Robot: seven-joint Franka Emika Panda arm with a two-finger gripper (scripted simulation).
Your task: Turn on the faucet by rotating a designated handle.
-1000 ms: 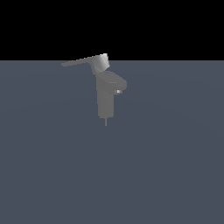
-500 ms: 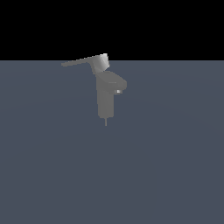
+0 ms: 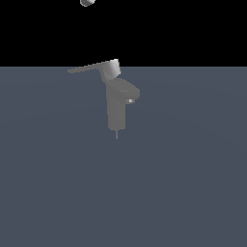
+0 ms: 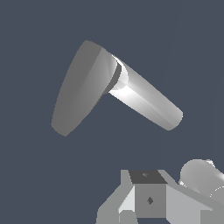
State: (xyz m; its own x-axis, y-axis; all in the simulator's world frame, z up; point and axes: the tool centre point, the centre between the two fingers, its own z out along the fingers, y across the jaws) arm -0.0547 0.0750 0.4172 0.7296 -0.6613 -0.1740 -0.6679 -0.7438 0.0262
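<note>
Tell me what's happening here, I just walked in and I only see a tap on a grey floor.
A robot arm is starting on the faucet, which stands alone on the flat grey surface. Its handle sticks out toward the exterior view's left from the hub on top. The arm is high above: only a small pale part of it shows at the top edge of the exterior view. The wrist view looks down on the faucet, with part of the gripper along its edge, well clear. Nothing touches the handle.
</note>
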